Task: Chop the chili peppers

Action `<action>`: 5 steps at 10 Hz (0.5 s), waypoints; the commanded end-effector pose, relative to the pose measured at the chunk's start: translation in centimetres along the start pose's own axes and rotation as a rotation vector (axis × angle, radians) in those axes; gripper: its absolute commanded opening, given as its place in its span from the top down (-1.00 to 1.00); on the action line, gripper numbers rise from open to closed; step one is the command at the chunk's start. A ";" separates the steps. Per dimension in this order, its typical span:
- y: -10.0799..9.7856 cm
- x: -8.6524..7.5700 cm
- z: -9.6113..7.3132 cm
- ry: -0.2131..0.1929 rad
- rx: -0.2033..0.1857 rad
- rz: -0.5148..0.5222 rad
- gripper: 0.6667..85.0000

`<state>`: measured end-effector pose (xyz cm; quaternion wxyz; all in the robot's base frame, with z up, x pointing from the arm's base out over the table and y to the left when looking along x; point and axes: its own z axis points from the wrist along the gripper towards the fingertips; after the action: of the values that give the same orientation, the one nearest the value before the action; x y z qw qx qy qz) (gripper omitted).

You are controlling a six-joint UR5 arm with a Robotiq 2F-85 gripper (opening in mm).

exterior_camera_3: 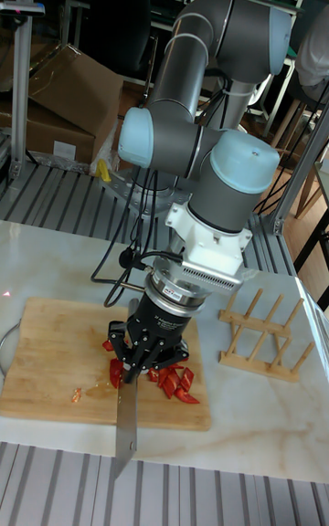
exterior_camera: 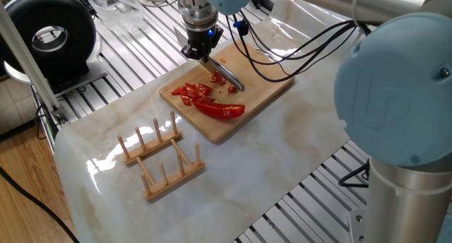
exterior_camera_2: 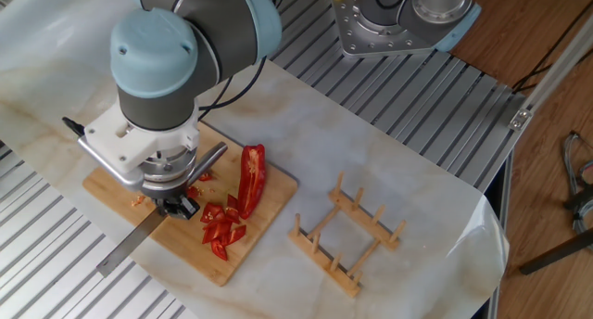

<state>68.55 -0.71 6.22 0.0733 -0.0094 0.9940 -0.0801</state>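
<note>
Hand (exterior_camera_3: 128, 378) grips knife (exterior_camera_3: 124, 421), seemingly, over marble table (exterior_camera: 282, 144).

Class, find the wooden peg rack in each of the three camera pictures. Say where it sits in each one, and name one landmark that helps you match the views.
One fixed view: the wooden peg rack sits lower left, in front of the cutting board.
The other fixed view: the rack sits right of centre, right of the board.
Tall fixed view: the rack sits at the right edge, right of the board.
Shared landmark: the cutting board with the chili peppers.

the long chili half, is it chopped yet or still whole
Still whole: the long chili half lies uncut on the cutting board, beside the chopped pieces.
</note>
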 end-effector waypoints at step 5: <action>0.8 0.2 0.0 0.022 -0.015 -0.039 0.98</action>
<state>68.53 -0.47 5.88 0.0722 -0.0194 0.9941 -0.0782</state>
